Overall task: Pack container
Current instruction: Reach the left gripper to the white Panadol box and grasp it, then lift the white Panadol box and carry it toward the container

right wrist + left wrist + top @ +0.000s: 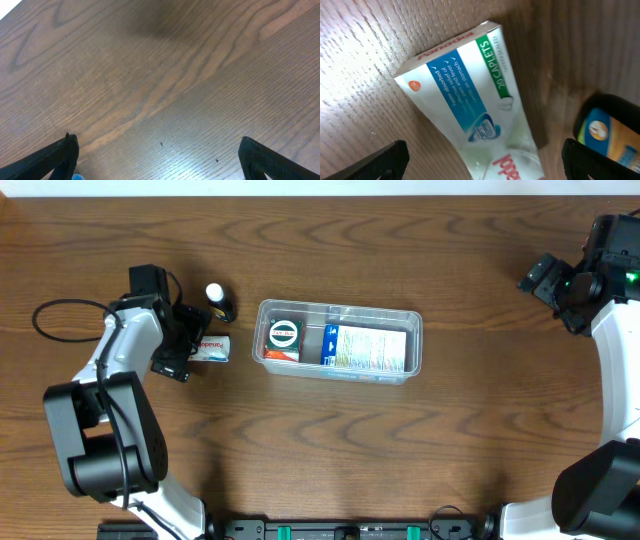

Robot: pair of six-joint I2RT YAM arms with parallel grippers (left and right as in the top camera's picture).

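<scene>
Overhead view: container (415, 345) at mid-worktop (400, 460) holds a blue packet (370, 348) and a round green-topped item (284, 334). Caplet box (465, 95) and bottle (218, 302) lie outside, near its left end. Left gripper (480, 160) has its fingers spread astride the box, and right gripper (160, 155) is spread over bare wood. The path to the rim looks unobstructed.

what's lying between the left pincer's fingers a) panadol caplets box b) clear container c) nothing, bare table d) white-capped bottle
a: the left wrist view shows the Panadol caplets box lying on the table inside the open left pincer, outside the container.
</scene>
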